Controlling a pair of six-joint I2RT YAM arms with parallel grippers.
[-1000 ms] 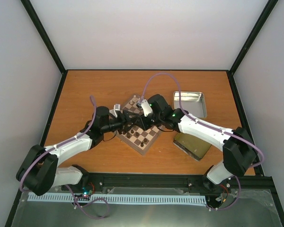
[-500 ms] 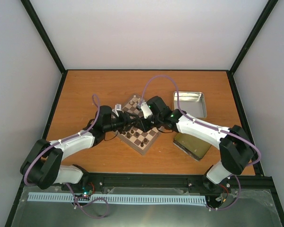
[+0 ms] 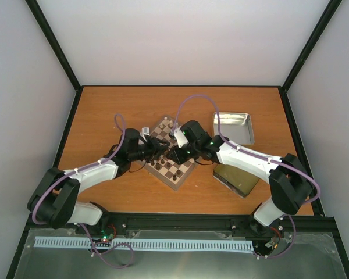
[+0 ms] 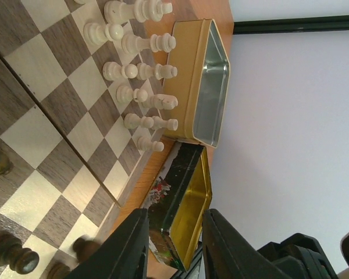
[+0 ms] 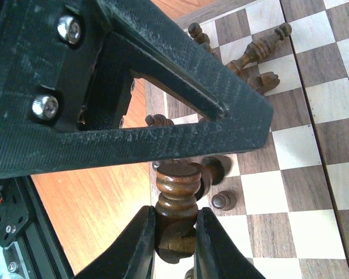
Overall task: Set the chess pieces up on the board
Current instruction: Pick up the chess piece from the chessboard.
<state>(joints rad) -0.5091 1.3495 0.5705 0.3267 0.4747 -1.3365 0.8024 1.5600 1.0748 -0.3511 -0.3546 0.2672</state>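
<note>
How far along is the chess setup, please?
Done: the cream pieces stand in two rows along one edge of the board. In hand: the right hand grips one dark piece. Left: other dark pieces lie toppled on the squares.

I am looking down on an orange-brown wooden table point(image 3: 104, 116). Plain white walls point(image 3: 180, 40) are closing it in behind and on both sides, black posts point(image 3: 53, 43) are rising from its far corners, a black rail point(image 3: 180, 221) is running along its near edge, and soft, even light is falling across it.
</note>
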